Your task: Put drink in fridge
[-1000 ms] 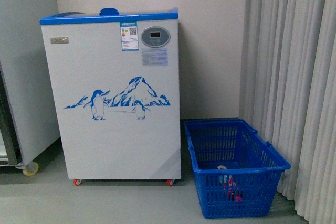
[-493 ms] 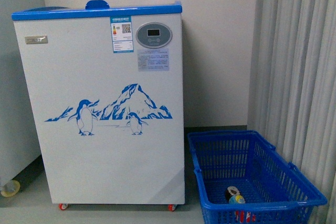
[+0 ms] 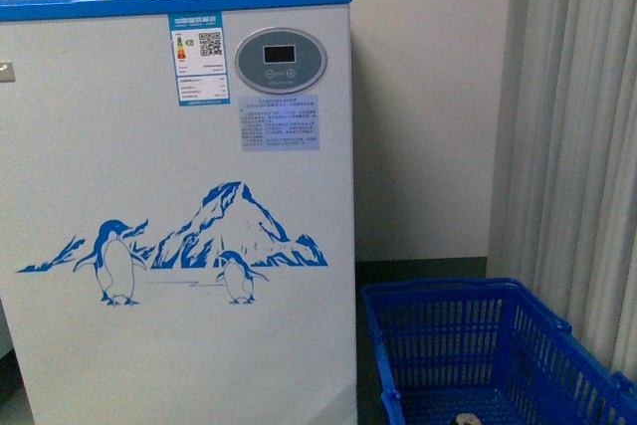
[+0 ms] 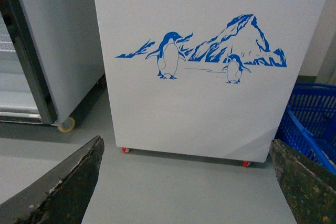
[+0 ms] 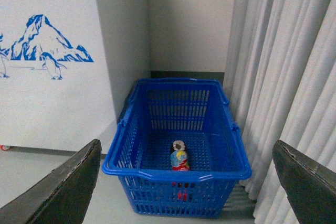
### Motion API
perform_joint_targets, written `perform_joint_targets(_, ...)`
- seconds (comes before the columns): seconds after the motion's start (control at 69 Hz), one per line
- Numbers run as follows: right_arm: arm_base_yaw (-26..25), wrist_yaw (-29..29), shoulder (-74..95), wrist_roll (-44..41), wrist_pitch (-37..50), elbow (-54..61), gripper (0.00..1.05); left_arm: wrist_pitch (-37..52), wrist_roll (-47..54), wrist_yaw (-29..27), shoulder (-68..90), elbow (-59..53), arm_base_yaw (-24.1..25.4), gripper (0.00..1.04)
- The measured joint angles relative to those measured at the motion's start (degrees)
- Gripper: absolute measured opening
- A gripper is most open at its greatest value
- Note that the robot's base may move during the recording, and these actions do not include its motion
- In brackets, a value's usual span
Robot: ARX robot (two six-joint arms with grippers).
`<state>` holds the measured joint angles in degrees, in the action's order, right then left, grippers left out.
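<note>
The fridge is a white chest freezer with a blue top rim, a penguin-and-mountain print and a round grey display; it fills the left of the front view. Its lid is shut. The drink lies on its side on the floor of a blue basket to the right of the fridge. In the front view only a sliver of the drink shows at the bottom edge. My left gripper hangs open low before the fridge. My right gripper is open, well short of the basket.
Pale pleated curtains hang right of the basket and reach the floor. A tall grey glass-door cabinet on castors stands left of the fridge. Grey floor lies in front of the fridge.
The front view has closed in on the fridge and basket. Both look larger, and the drink has slid almost out of the bottom edge.
</note>
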<state>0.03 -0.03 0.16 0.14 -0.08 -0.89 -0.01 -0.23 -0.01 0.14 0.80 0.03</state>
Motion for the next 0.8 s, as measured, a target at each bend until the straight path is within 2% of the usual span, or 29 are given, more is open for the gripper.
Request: perform_joint_targets(0.797, 0.00, 0.00, 0.11, 0.00, 0.00, 0.00, 0.97, -0.02, 0.00, 0.04, 0.09, 0.00, 0.00, 0.97)
